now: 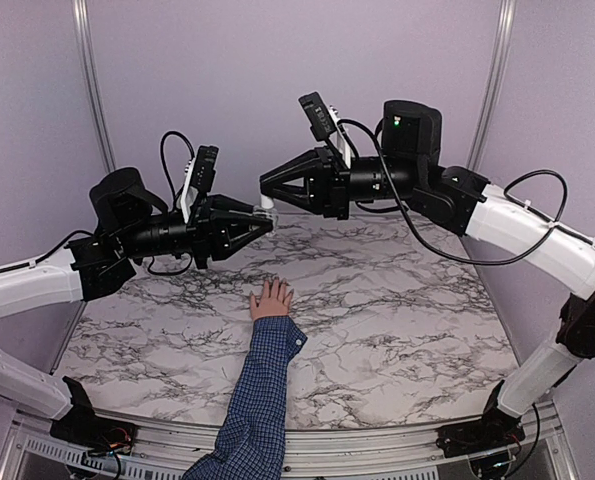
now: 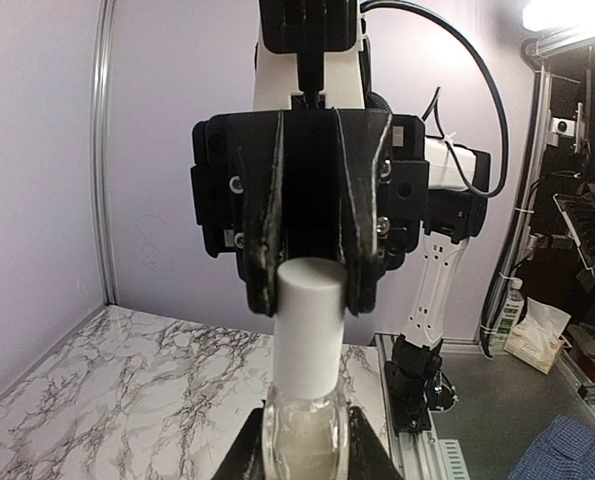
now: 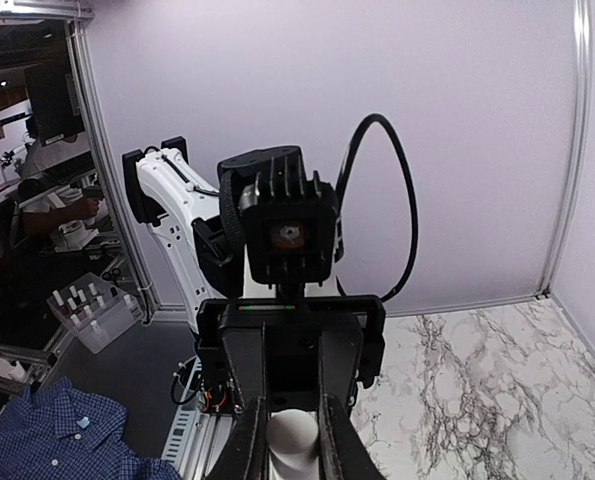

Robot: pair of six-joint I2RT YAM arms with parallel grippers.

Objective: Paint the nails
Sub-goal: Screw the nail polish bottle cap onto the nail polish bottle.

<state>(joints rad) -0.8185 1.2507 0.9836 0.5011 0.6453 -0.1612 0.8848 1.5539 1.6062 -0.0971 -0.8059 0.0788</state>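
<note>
Clamping the black wedge-shaped fingers of the left gripper onto the rounded body of a small clear glass bottle, one finger pressing on either side. Holding that bottle neck-outward and pushing its smooth white cylindrical cap out past the fingertips. Gripping that cap from the opposite direction with the right gripper, pinching its sides between two long, scuffed black fingers and taking the flat top end in between them. Meeting tip to tip in mid-air, reaching in from either side. Trailing thick black cables in loops behind the wrists.

Hovering well above a small light-skinned hand, which is lying flat with its fingers spread, below the joined fingertips and a little nearer the arm bases. Touching it with neither gripper. Showing the nails only as specks at the ends of those spread fingers, too tiny for any colour or gloss to be told. Passing over a soft blue checked sleeve, which is running back from the wrist toward the near edge. Working over a glossy white marble-patterned tabletop with grey veins, and facing plain matte lilac walls beyond the fingers.
</note>
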